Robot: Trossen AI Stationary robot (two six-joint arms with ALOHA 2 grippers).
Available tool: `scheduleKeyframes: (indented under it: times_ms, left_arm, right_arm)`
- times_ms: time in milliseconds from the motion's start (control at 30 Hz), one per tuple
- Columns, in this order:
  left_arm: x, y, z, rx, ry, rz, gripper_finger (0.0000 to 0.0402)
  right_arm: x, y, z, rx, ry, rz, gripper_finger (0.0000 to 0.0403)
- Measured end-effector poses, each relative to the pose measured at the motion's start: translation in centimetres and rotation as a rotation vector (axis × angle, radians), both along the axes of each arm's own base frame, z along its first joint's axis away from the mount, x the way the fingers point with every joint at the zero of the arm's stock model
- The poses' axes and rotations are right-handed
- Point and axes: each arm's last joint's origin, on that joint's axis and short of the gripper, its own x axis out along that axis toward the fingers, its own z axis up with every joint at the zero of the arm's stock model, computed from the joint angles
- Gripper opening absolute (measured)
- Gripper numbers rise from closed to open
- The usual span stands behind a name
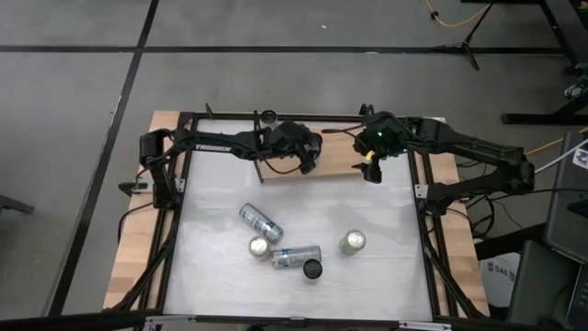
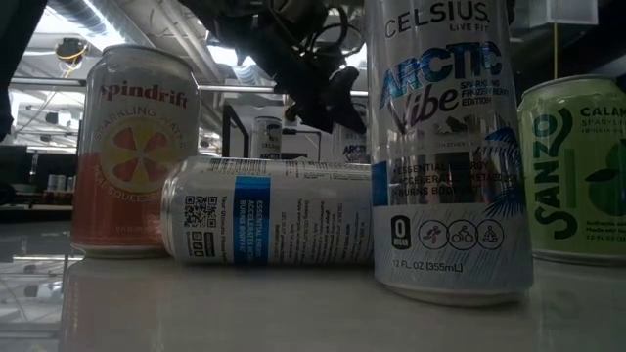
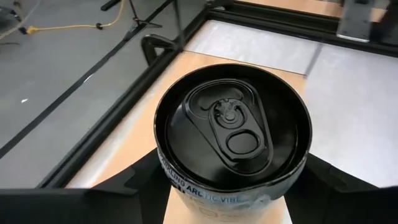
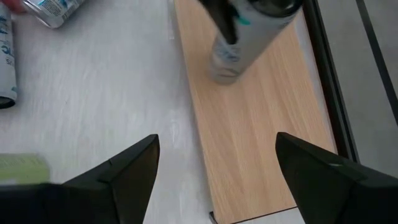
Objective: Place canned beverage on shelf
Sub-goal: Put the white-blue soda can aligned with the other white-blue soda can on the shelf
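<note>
A silver can (image 3: pixel 233 121) with a black top and "Arctic Vibe" lettering stands upright over the light-wood shelf (image 1: pixel 338 158) at the table's far side. My left gripper (image 1: pixel 308 152) is shut on it. The right wrist view shows the same can (image 4: pixel 239 40) from farther off, its bottom end at the board (image 4: pixel 261 137). My right gripper (image 4: pixel 214 168) hangs open above the shelf's right end and touches nothing. My left gripper pinches the can between its two fingers (image 3: pixel 134 180), one on each side of the wall just below the rim (image 3: pixel 165 165). The fingers come slanting down from the table's left. The can is upright; whether its base (image 4: pixel 221 71) rests on the board I cannot tell.
Several more cans stand or lie on the white tabletop near its middle: a lying one (image 1: pixel 260 221), another lying one (image 1: pixel 296 256), a green-topped upright one (image 1: pixel 353 242). A further can (image 1: pixel 269 117) sits by the far frame. Black frame bars (image 1: pixel 423 198) edge the table.
</note>
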Motion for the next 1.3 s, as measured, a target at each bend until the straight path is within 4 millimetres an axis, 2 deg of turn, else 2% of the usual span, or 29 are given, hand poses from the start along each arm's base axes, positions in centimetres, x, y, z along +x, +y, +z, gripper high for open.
scheduleKeyframes:
  times_ms: [367, 533, 1000, 1300]
  left_arm:
    - [-1.8, 5.1, 0.1, -0.014, -0.017, 0.091, 0.0229]
    - [-2.4, 6.5, 0.1, -0.025, -0.025, 0.106, 0.0229]
    - [-1.8, 5.2, 0.1, -0.045, -0.033, 0.05, 0.0229]
    - [-1.9, 5.2, 0.5, -0.044, -0.045, 0.057, 0.0229]
  right_arm:
    - [0.0, 0.0, 0.0, 0.0, 0.0, 0.0, 0.0312]
    - [0.0, 0.0, 0.0, 0.0, -0.001, 0.0, 0.0312]
    - [0.0, 0.0, 0.0, 0.0, -0.001, 0.0, 0.0312]
    - [0.0, 0.0, 0.0, -0.001, -0.001, 0.0, 0.0312]
